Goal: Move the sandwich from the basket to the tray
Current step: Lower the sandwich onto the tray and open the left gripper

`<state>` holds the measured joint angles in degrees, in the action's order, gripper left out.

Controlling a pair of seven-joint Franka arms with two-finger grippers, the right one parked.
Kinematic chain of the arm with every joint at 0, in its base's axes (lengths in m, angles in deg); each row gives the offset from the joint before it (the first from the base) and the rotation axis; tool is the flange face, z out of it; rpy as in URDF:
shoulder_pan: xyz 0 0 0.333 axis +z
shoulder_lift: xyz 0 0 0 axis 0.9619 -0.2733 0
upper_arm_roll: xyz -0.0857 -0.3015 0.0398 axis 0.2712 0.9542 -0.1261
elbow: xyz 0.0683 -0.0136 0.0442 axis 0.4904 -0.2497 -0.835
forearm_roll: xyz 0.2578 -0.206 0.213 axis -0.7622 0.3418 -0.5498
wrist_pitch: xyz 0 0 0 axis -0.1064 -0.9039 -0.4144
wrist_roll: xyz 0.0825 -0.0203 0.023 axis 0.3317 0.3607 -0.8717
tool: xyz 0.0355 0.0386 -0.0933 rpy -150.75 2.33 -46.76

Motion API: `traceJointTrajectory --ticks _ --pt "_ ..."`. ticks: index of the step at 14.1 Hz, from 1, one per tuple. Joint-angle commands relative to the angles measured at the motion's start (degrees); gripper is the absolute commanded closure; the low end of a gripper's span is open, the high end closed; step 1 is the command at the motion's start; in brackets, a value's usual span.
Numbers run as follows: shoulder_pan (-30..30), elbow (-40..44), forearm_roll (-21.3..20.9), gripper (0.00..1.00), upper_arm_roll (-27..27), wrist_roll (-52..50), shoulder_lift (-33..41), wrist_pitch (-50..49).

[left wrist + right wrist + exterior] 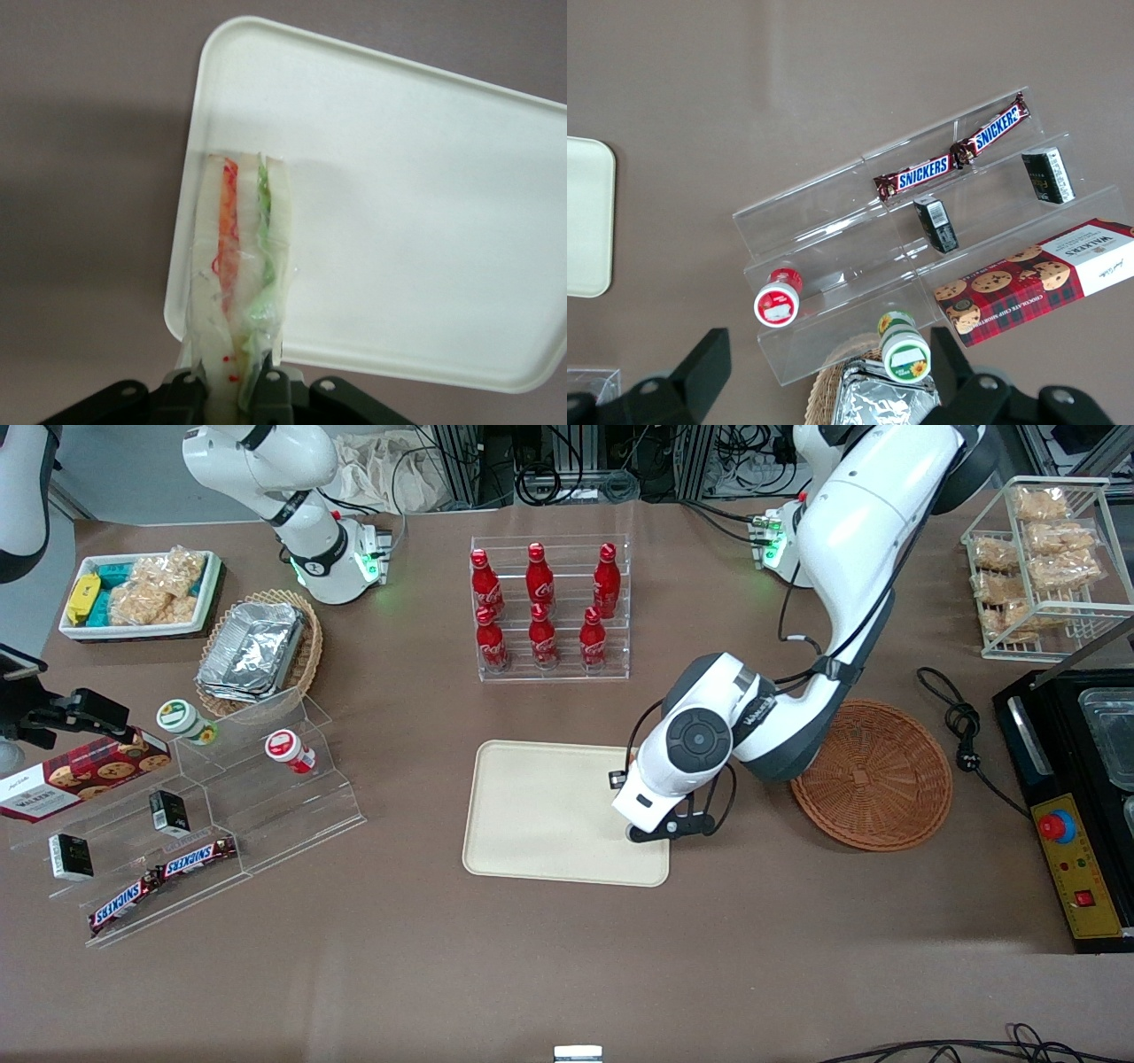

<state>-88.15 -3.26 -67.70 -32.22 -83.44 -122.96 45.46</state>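
Note:
My left gripper [662, 831] hangs over the edge of the cream tray [549, 815] that lies nearest the reddish-brown wicker basket [873, 775]. In the left wrist view the gripper [229, 391] is shut on the wrapped sandwich [239, 266]. It holds the sandwich by one end, and the orange-red and green filling stripes point inward over the tray. I cannot tell whether the sandwich touches the tray. In the front view the arm's hand hides the sandwich. The basket holds nothing.
A clear rack of red bottles [549, 607] stands farther from the camera than the tray. A stepped acrylic shelf with snacks [195, 815] lies toward the parked arm's end. A black machine [1072, 806], a cable [961, 726] and a wire rack [1045, 567] lie toward the working arm's end.

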Motion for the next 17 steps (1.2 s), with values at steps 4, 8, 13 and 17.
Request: traceJointTrajectory --ticks 4,8,13,17 --pt "-1.1 1.8 -3.9 1.0 -0.1 2.6 -4.7 5.7" --pt "-1.1 1.8 -4.0 0.63 -0.2 5.6 -5.6 6.6" --pt "-0.6 1.8 -4.2 0.0 -0.2 5.1 -3.5 6.0" --pt "-0.5 1.5 -4.2 0.0 -2.4 4.7 2.7 1.2"
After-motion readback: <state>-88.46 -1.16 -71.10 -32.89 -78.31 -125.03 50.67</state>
